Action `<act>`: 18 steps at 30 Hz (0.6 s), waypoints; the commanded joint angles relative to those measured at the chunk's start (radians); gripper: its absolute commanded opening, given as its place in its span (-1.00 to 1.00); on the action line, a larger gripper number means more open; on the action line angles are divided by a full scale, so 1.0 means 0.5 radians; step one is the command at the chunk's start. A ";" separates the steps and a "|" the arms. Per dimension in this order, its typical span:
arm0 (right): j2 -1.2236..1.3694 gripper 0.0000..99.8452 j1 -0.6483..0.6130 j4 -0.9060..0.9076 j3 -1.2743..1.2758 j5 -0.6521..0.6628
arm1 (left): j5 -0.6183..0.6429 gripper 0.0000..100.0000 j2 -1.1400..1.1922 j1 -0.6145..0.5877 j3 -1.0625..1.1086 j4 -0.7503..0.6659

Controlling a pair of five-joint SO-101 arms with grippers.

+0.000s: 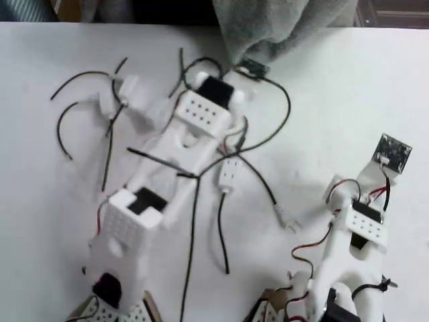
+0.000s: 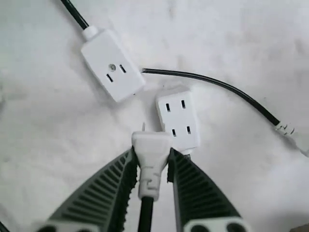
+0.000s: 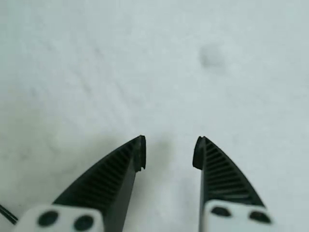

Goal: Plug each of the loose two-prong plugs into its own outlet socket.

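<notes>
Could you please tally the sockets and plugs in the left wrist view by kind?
Outlet sockets: 2, the single-outlet block and the double-outlet block.
Two-prong plugs: 2, the held plug in the left gripper and the loose plug.
Total: 4.

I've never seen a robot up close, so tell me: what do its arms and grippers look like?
The left arm and right arm are chunky white plastic segments with black motor blocks. Thin red and black wires loop along the right arm. The left gripper and right gripper each have two dark, ribbed, tapering fingers on white bases.
</notes>
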 commanded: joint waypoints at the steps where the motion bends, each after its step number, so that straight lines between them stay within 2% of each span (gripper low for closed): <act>1: -0.057 -0.65 0.029 -0.044 -0.025 -0.018 | 0.190 -0.95 0.029 0.057 -0.104 -0.003; 4: -0.057 -0.65 0.029 -0.091 -0.021 -0.021 | 0.282 -0.95 0.072 0.097 -0.104 -0.009; 18: -0.054 -0.65 0.017 -0.094 -0.018 -0.021 | 0.292 -0.95 0.210 0.176 -0.104 -0.138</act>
